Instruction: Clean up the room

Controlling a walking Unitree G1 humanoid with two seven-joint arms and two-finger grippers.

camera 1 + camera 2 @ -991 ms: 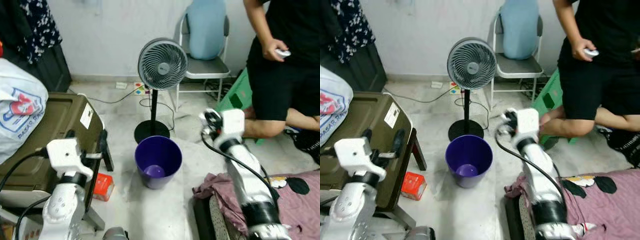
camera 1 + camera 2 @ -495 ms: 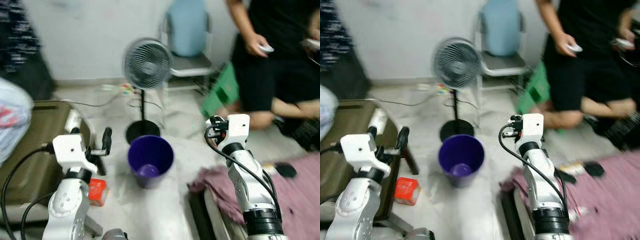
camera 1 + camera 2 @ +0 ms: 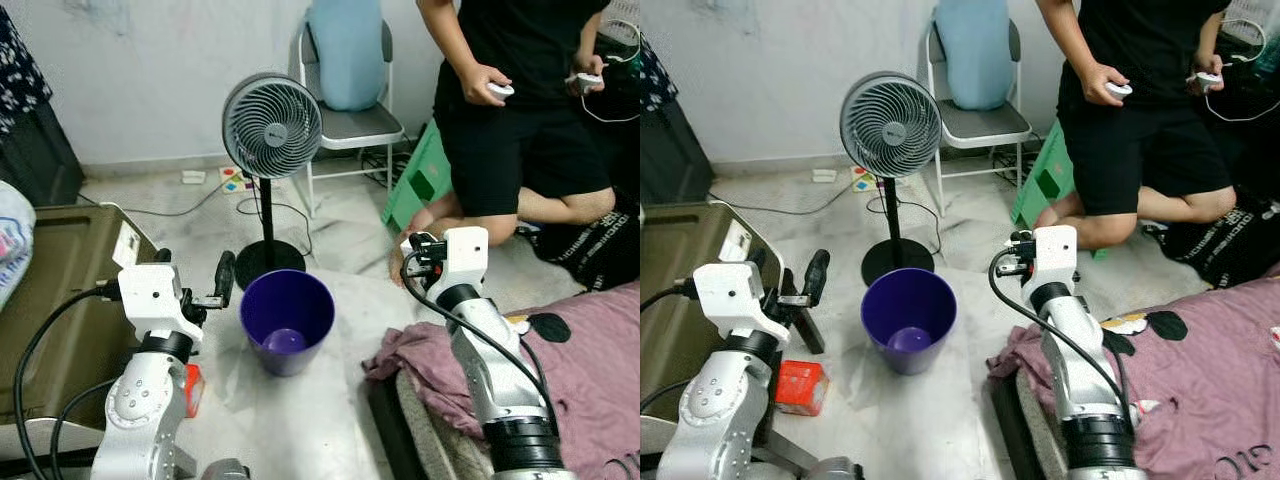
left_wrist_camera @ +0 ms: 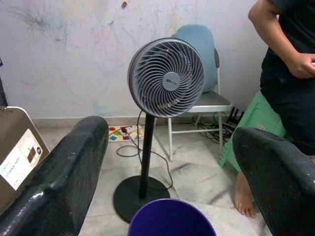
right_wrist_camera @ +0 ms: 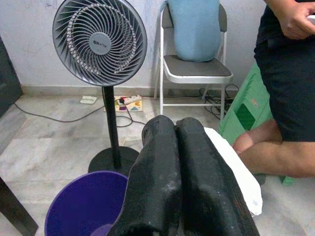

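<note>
Sharper than half a second ago, motion blur gone; whole scene shifted with the camera, so no shift of objects claimed. Both arms raised as before, flanking the bin.

Round purple plastic bin (image 3: 287, 320): smooth tapered wall, open top, empty; standing on pale marbled floor tiles (image 3: 300, 420).

Grey pedestal fan with round slatted grille (image 3: 272, 126): thin black pole, flat black disc base just behind the bin.

Left gripper (image 3: 205, 290): white boxy wrist, long matte black fingers (image 4: 64, 177) spread well apart, nothing between them; held to the left of the bin, near its rim, not touching. From the left wrist view, bin rim low between the two fingers.

Right gripper (image 5: 182, 177): black fingers pressed together, side by side; whether anything thin sits pinched between them cannot be told. White cloth-like piece (image 5: 236, 172) visible just behind the fingers. Held to the right of the bin, above and apart from its rim.

Crumpled mauve fabric heap (image 3: 420, 355): soft, folded, draped over a low mattress right of the bin.

Small red carton (image 3: 800, 387): boxy, on the floor left of the bin.

White metal folding chair with light blue cushion (image 3: 345, 60): behind the fan.

Person in black shirt and shorts (image 3: 520, 110): kneeling right of the chair, small white device in each hand.
</note>
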